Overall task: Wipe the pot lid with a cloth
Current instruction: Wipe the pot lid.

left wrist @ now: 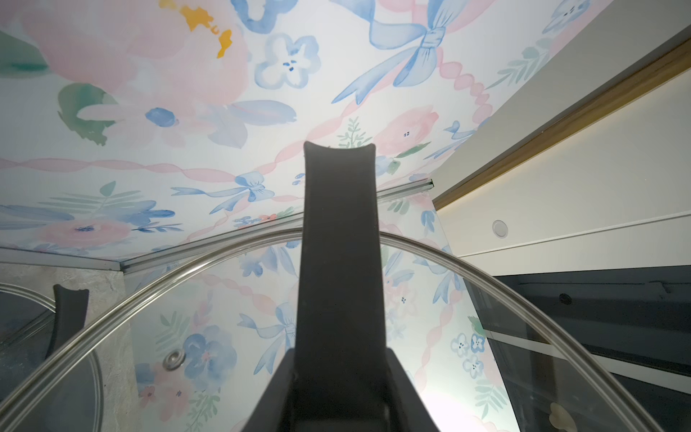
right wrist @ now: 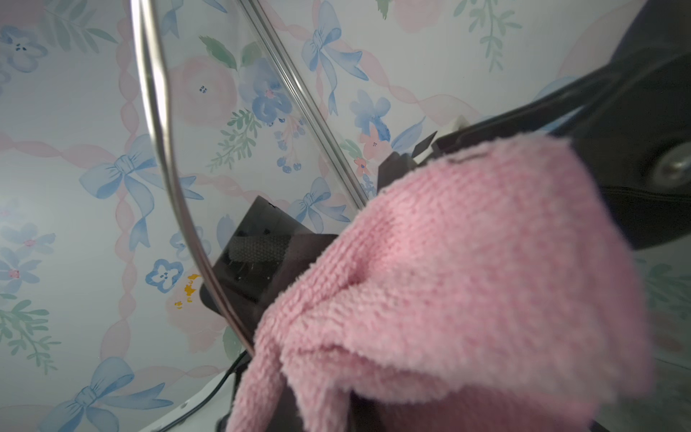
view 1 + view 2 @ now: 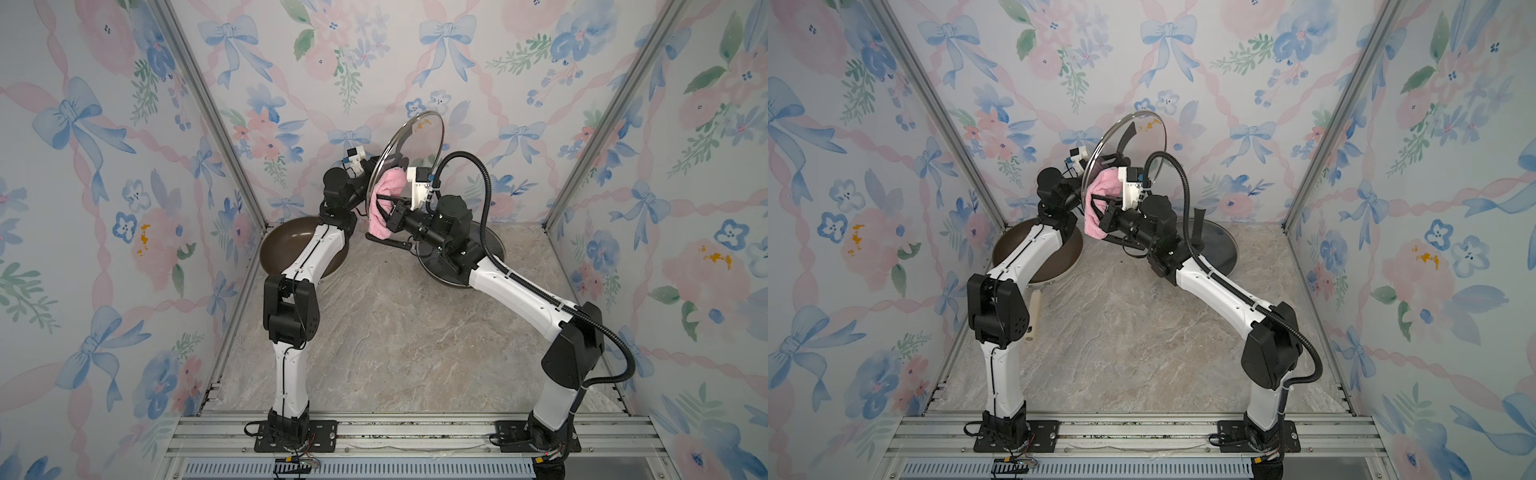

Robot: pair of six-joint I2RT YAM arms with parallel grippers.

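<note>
The lid (image 3: 411, 135), clear glass with a metal rim, is up in the air above the back of the worktop (image 3: 395, 332), tilted near upright. The left claw (image 1: 338, 377) is part closed on its black handle (image 1: 338, 243), which fills the gap between the jaws. The pink cloth (image 3: 386, 195) lies bunched against the lower part of the glass, on the face away from the handle. The right claw (image 3: 384, 212) is pinched tight on it, and the folds hang over the jaws in the right wrist view (image 2: 448, 280).

The wiping stroke looks to be in hand, with only the lower glass covered. Next, the cloth likely needs a sweep up across the bare glass with light pressure. The left claw must brace so the lid does not twist.

A pan (image 3: 286, 245) and a second lid (image 3: 494, 245) rest on the worktop below.
</note>
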